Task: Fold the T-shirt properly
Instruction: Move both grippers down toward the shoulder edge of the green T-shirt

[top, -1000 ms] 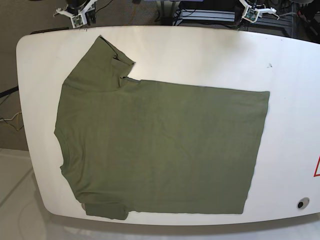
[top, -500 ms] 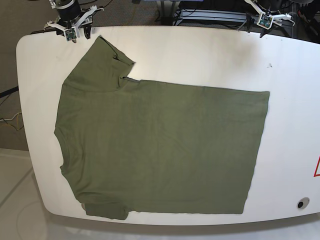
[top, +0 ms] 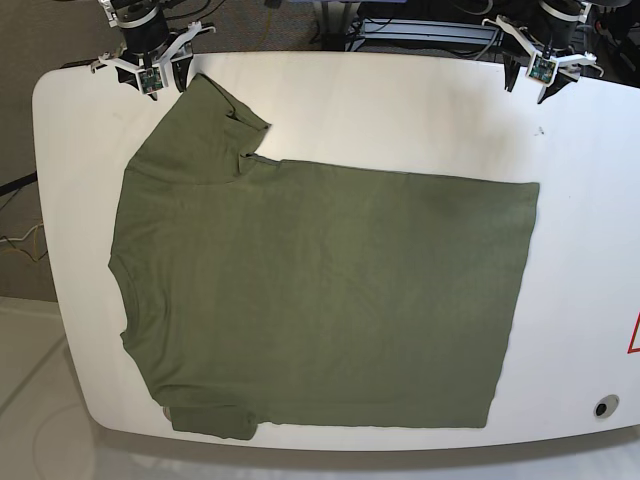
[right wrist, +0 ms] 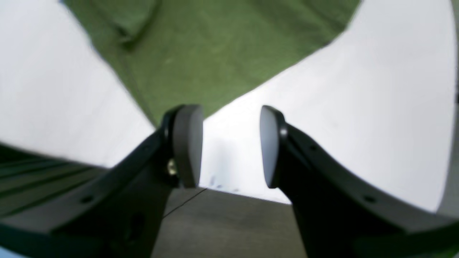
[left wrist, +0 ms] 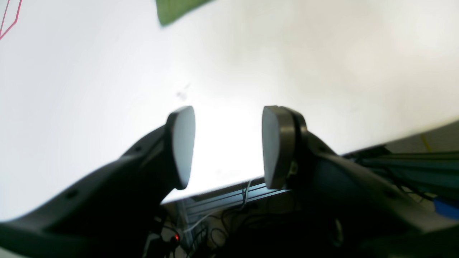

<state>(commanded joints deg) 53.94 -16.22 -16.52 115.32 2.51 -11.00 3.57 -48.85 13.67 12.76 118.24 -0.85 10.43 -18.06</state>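
Base view shows the T-shirt (top: 320, 300) spread flat on the white table (top: 420, 110), long axis running sideways. Beyond its far sleeve corner hovers the right gripper (top: 147, 68), jaws parted, empty, nearer; the left gripper (top: 543, 66), likewise unclenched, hangs well apart from the hem corner.

One olive-green T-shirt (top: 320, 300) lies spread across one white table (top: 400, 110), and that's the only garment out here. Two sleeves show on it: one (top: 205, 125) reaching toward the table's far left corner, one (top: 205, 420) at the near edge. Two grippers are in play, the right gripper (top: 148, 72) at the far left corner and the left gripper (top: 545, 72) at the far right edge. One small round hole (top: 604, 407) sits near the table's near right corner, plus one red marking (top: 634, 335) at the right edge.
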